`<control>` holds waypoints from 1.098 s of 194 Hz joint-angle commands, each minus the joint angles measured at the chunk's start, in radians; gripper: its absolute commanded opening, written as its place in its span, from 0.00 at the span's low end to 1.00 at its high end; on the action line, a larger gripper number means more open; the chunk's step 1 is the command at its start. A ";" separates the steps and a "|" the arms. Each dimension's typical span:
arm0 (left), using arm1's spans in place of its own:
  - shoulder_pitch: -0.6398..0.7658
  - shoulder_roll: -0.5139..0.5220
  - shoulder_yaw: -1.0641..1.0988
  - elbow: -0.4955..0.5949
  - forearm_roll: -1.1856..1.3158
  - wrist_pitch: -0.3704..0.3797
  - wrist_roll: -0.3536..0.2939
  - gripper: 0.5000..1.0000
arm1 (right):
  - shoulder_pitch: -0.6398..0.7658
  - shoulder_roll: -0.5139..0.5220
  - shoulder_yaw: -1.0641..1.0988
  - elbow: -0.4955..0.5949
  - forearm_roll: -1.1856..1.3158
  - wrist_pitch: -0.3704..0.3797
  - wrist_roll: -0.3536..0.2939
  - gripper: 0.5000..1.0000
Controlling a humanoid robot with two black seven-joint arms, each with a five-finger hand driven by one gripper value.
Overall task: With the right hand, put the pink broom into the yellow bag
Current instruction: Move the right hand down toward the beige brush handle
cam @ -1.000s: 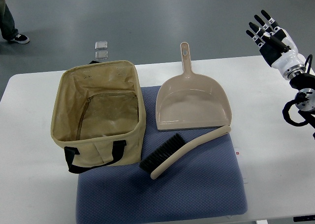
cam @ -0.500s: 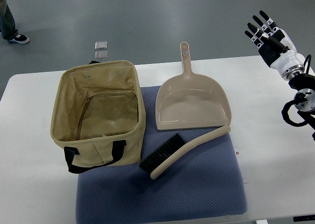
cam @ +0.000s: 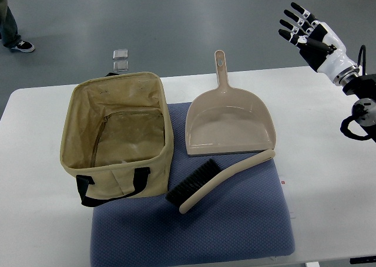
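- the blue mat (cam: 235,226) fills the bottom centre of the frame, spread on the white table (cam: 329,185).
- the broom (cam: 218,178) lies flat on the mat, low and centre: dark bristles toward the lower left, its curved handle running up to the right, tip just beside the dustpan's front edge.
- it looks light and stiff, likely smooth plastic that could slip. the bare mid-handle seems the best place to hold, as the bristles would give.
- the bag (cam: 117,139) stands open at centre left, mouth up, its wall near the bristles.
- the dustpan (cam: 229,123) lies behind the broom, handle pointing to the top.
- the right hand (cam: 308,35) hovers in the upper right, well apart from the broom, fingers spread wide, holding nothing.
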 commanded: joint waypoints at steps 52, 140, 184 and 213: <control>0.000 0.000 0.000 -0.001 0.000 0.000 0.000 1.00 | 0.036 -0.142 -0.048 0.269 -0.558 0.127 0.093 0.85; 0.000 0.000 0.000 0.001 0.000 0.000 0.000 1.00 | 0.033 -0.205 -0.389 0.527 -1.182 -0.269 0.119 0.85; -0.001 0.000 0.000 -0.001 0.000 0.000 0.000 1.00 | 0.025 -0.192 -0.510 0.527 -1.324 -0.422 0.081 0.84; -0.001 0.000 0.000 0.001 0.000 0.000 0.000 1.00 | 0.025 -0.192 -0.556 0.522 -1.357 -0.479 0.021 0.83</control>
